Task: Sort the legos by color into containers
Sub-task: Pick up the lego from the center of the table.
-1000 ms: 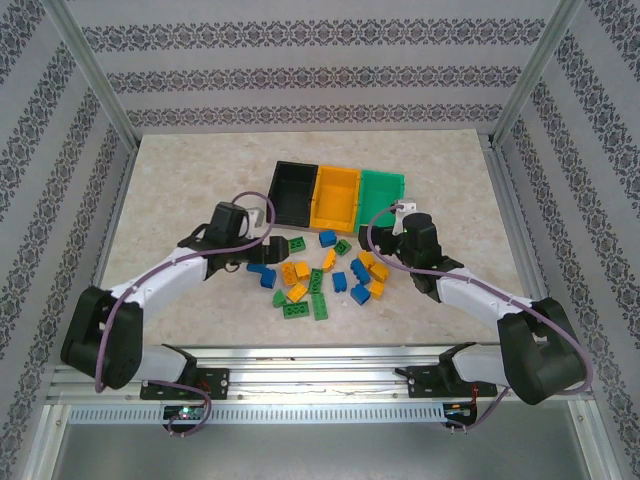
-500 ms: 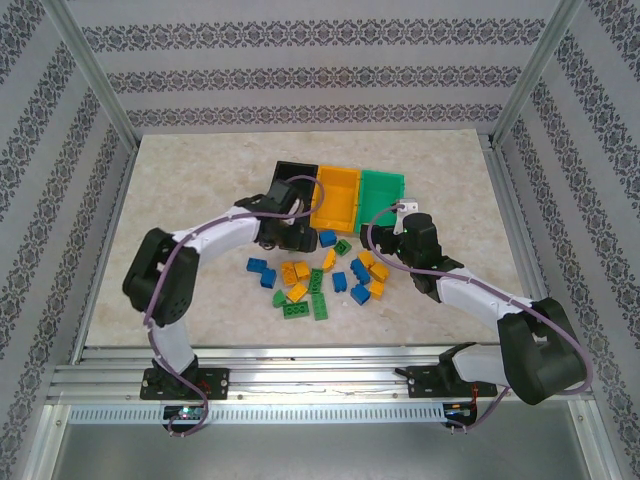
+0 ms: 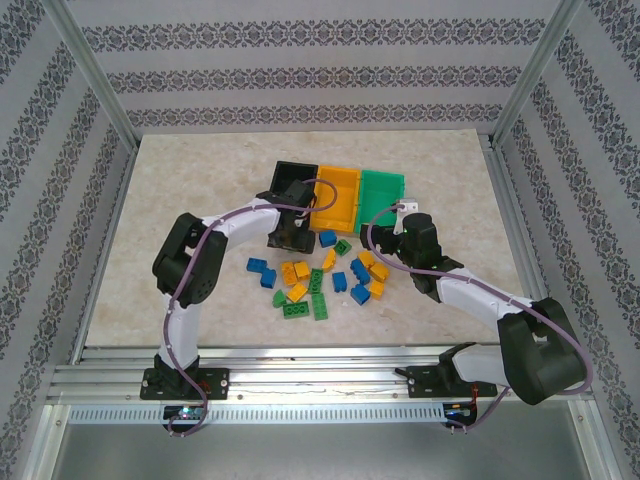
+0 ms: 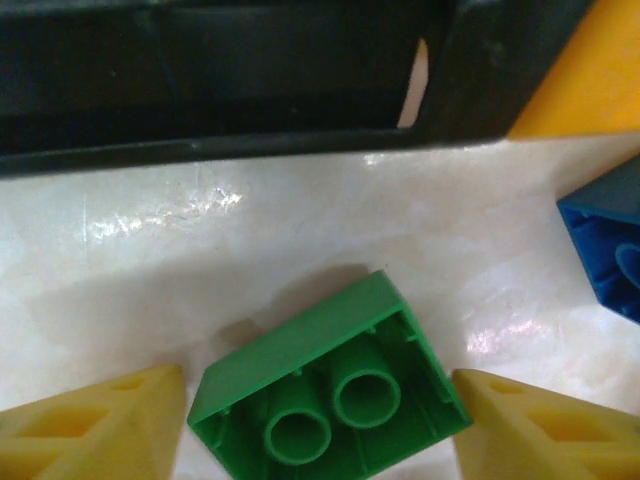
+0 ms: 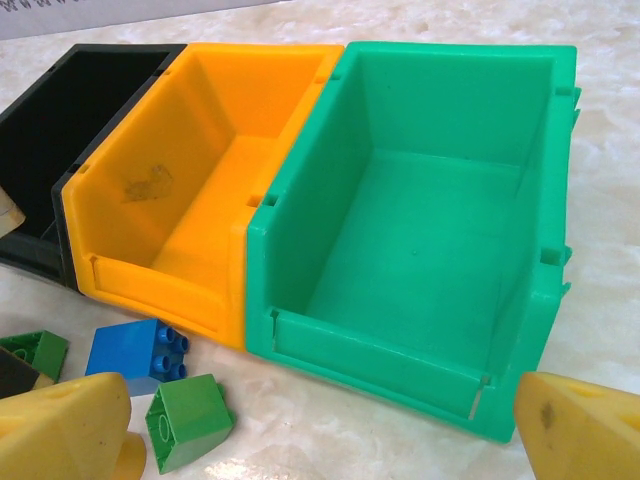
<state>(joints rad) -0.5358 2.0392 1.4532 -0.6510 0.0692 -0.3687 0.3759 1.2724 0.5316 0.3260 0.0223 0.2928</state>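
Green brick [image 4: 330, 395] lies upside down on the table in your open left claw [image 4: 320, 425]. The yellow fingers [image 4: 90, 430] are closing on it from both sides, just in front of the black bin [image 4: 230, 80]. A blue brick [image 4: 605, 250] lies to its right on the table [image 4: 200, 260]. Your right claw [image 5: 320, 440] is wide and holds nothing. It faces the green bin [image 5: 420, 230], which touches the yellow bin [image 5: 190, 180]. Many bricks [image 3: 316, 282] lie in a heap between your arms.

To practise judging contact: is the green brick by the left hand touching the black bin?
Apart. The left wrist view shows bare table between the green brick and the black bin.
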